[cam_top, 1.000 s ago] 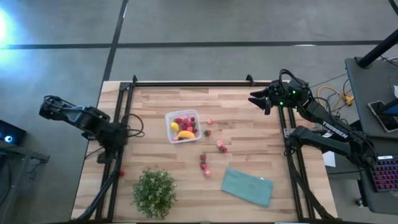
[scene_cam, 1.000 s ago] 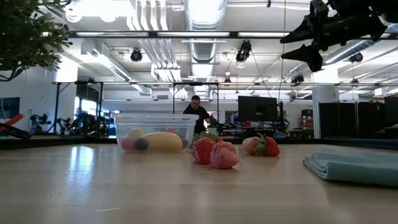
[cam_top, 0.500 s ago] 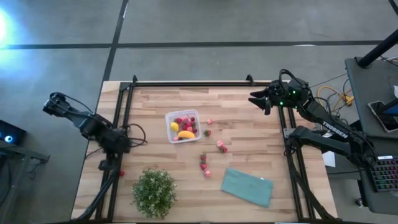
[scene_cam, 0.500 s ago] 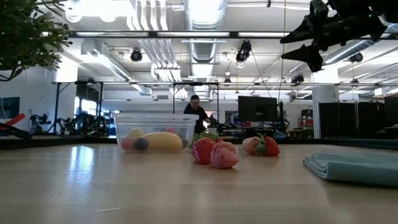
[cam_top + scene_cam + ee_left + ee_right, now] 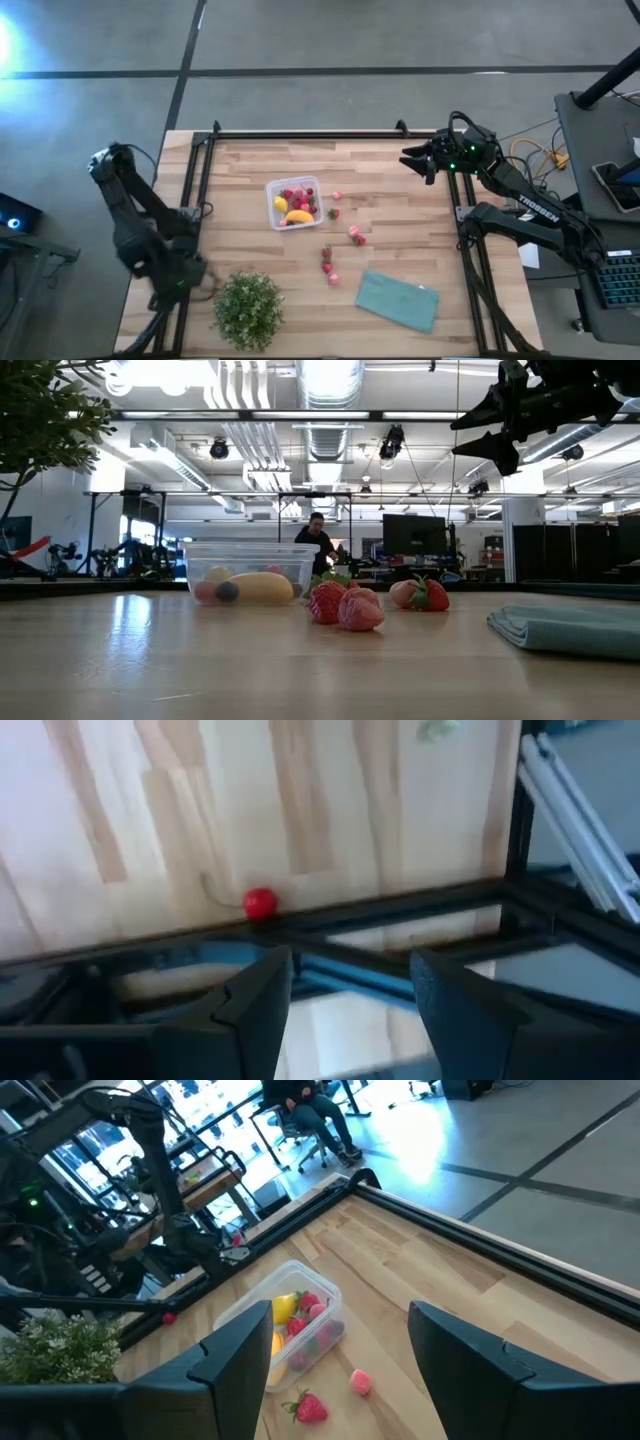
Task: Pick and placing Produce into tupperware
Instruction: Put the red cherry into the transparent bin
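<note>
The clear tupperware (image 5: 294, 202) (image 5: 250, 572) (image 5: 285, 1325) stands mid-table and holds a banana (image 5: 299, 215), a yellow round fruit and several red fruits. Several loose strawberries (image 5: 356, 236) (image 5: 345, 605) lie on the wood to its right and nearer. One small red fruit (image 5: 260, 903) rests on the table against the left rail. My left gripper (image 5: 180, 278) (image 5: 350, 960) hangs open above that rail, pointing down, just short of the fruit and touching nothing. My right gripper (image 5: 412, 160) (image 5: 490, 430) (image 5: 315, 1350) stands open and raised at the far right.
A potted green plant (image 5: 247, 310) (image 5: 45, 410) stands at the near left, close to my left arm. A folded teal cloth (image 5: 398, 300) (image 5: 570, 628) lies near right. Black rails (image 5: 190, 200) frame the table. A person sits in the room behind.
My left arm has swung along the table's left edge toward the near edge, and its gripper now sits over the left rail beside the plant. The fruits and the tupperware have stayed where they were.
</note>
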Motion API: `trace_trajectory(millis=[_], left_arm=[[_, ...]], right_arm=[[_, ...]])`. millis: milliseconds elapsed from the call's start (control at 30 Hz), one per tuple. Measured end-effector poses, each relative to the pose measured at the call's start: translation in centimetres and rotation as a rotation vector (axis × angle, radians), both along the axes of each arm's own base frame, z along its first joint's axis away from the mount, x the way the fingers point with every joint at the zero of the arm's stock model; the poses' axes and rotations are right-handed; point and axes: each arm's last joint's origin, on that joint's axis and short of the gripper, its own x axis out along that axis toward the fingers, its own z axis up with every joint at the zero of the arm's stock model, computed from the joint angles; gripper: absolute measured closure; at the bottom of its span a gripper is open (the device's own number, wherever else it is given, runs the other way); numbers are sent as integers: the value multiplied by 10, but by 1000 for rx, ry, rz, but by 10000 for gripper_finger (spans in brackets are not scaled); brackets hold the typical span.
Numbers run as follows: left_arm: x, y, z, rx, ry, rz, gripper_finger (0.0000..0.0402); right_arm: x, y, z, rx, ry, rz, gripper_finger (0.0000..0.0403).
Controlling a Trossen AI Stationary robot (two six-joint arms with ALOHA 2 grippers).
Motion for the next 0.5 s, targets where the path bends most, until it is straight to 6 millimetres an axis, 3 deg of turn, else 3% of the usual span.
trace_trajectory(millis=[200,400,500], left_arm=[[-14,-20,-14,144,-221,68,210],[-16,-24,-52,293,-138,133,210],[-16,-24,-60,327,-128,177,210]], right_arm=[[0,0,0,0,0,0,177],[0,0,0,0,0,0,177],[0,0,0,0,0,0,177]])
